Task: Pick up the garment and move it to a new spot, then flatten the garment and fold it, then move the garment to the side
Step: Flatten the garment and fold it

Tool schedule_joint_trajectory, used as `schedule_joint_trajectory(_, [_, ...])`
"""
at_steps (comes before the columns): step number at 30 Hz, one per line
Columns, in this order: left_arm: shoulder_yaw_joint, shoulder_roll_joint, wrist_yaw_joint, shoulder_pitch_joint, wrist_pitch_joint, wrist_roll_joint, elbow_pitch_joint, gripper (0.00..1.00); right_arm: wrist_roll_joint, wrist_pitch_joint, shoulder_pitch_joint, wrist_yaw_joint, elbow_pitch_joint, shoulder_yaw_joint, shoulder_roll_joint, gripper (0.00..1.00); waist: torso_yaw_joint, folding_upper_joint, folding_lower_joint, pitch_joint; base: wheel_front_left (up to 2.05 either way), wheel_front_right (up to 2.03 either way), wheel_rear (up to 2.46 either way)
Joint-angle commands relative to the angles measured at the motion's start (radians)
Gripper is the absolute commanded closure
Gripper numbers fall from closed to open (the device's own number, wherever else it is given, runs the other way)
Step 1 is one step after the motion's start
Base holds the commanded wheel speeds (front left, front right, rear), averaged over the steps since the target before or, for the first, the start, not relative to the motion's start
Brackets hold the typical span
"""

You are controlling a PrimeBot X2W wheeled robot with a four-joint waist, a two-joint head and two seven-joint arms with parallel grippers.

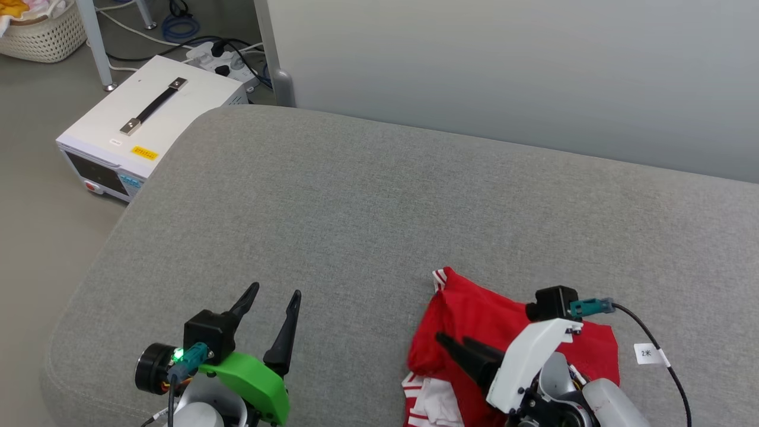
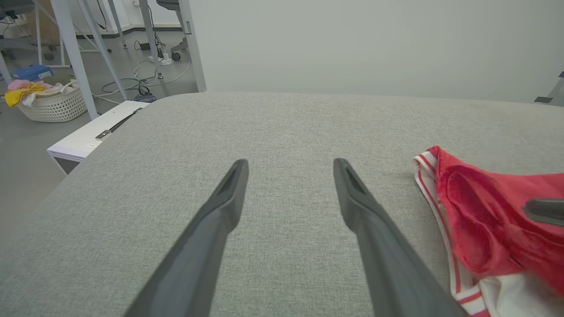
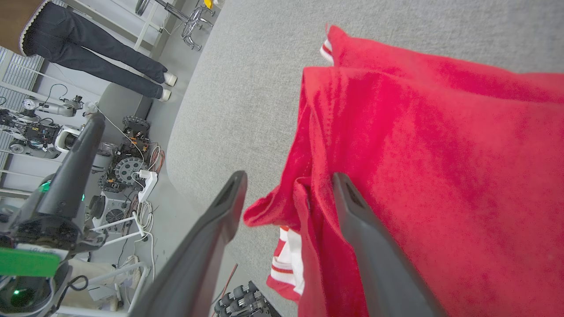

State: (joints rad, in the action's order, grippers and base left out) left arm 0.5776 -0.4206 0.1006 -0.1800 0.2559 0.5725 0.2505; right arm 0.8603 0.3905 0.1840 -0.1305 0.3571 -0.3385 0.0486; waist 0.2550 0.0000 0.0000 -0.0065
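Straddling garment [image 1: 474, 314] fold at cushion [image 1: 356, 207] near edge: my right gripper [image 3: 289, 178], jaws wide, clamping nothing; left gripper [image 1: 276, 292] farther off, open, empty.

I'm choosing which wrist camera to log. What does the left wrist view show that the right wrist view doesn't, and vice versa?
Left wrist view: a white laundry basket on the floor and the pale wall behind the cushion. Right wrist view: a person's legs in dark trousers. Both: the red garment on the grey cushion, plus the left gripper and right gripper, both open.
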Motion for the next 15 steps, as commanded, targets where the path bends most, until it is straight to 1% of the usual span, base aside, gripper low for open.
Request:
schedule_joint_trajectory(1, [-0.005,0.005,-0.005,0.016,0.006,-0.011,0.002,0.00,0.039,-0.007,0.019,0.000,0.001,-0.017,0.002,0.00,-0.001,0.0000,0.0000,-0.002,0.00,0.00,0.00])
schedule_joint_trajectory(3, [-0.007,0.006,-0.005,0.019,0.006,-0.012,0.003,0.00,0.093,-0.010,0.027,0.000,-0.003,-0.043,0.002,0.00,-0.004,0.0000,0.0000,-0.006,0.00,0.00,0.00])
schedule_joint_trajectory(5, [-0.009,0.008,-0.004,0.021,0.006,-0.013,0.000,0.00,0.123,-0.018,0.038,0.000,-0.006,-0.058,0.002,0.00,-0.009,0.0000,0.0000,-0.012,0.00,0.00,0.00])
schedule_joint_trajectory(6, [-0.010,0.010,-0.004,0.023,0.006,-0.014,-0.002,0.00,0.126,-0.023,0.046,0.000,-0.006,-0.060,0.002,0.00,-0.013,0.0000,0.0000,-0.015,0.00,0.00,0.00])
schedule_joint_trajectory(7, [-0.014,0.011,-0.005,0.025,0.006,-0.017,-0.009,0.00,0.105,-0.035,0.063,0.000,-0.010,-0.053,0.002,0.00,-0.021,0.0000,0.0000,-0.019,0.00,0.00,0.00])
schedule_joint_trajectory(8, [-0.019,0.013,-0.004,0.027,0.006,-0.018,-0.014,0.00,0.080,-0.042,0.071,0.000,-0.013,-0.045,0.002,0.00,-0.026,0.0000,0.0000,-0.021,0.00,0.00,0.00])
schedule_joint_trajectory(10, [-0.032,0.020,-0.007,0.032,0.006,-0.015,-0.026,0.00,-0.017,-0.055,0.091,0.000,-0.030,-0.026,0.002,0.00,-0.038,0.0000,0.0000,-0.023,0.00,0.00,0.00])
schedule_joint_trajectory(12, [-0.045,0.027,-0.011,0.035,0.006,-0.019,-0.042,0.00,-0.129,-0.072,0.103,0.000,-0.064,-0.002,0.016,0.00,-0.049,0.0000,0.0000,-0.024,0.00,0.00,0.00])
schedule_joint_trajectory(15, [-0.074,0.043,-0.016,0.040,0.006,-0.030,-0.074,0.00,-0.283,-0.114,0.105,0.000,-0.134,0.025,0.083,0.00,-0.066,0.0000,0.0000,-0.025,0.00,0.00,0.00])
